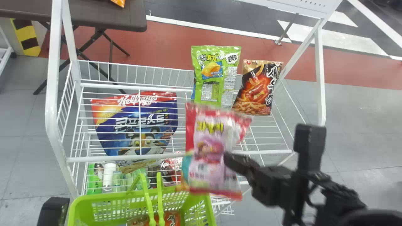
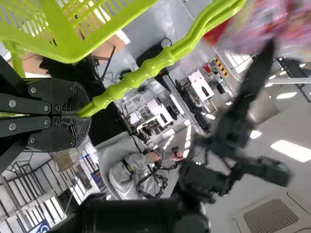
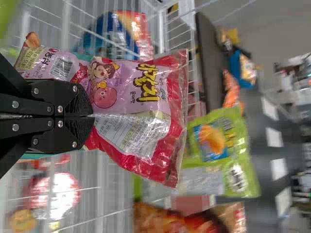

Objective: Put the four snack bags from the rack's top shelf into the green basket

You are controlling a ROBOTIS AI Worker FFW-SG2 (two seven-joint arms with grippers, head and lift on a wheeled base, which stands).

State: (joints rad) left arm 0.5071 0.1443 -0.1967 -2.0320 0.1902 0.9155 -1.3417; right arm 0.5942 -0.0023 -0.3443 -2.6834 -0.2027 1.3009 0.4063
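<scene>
In the head view my right gripper (image 1: 230, 160) holds a pink and red snack bag (image 1: 209, 141) up in front of the rack, close above the basket's right end. The right wrist view has the gripper (image 3: 90, 115) shut on that pink bag (image 3: 146, 92). A green bag (image 1: 216, 78) and a black and orange bag (image 1: 259, 88) stand on the rack's top shelf (image 1: 125, 85). The green basket (image 1: 141, 196) is at the bottom, an orange bag (image 1: 169, 218) inside. At its left is my left gripper's arm (image 1: 53, 210); in the left wrist view the gripper (image 2: 80, 115) is shut on the basket handle (image 2: 131, 80).
A large blue and red cereal bag (image 1: 138, 125) leans at the left part of the rack. White rack posts (image 1: 51, 94) rise on both sides. Bottles and cans (image 1: 110, 175) stand on a lower level. A dark table (image 1: 103, 15) is behind.
</scene>
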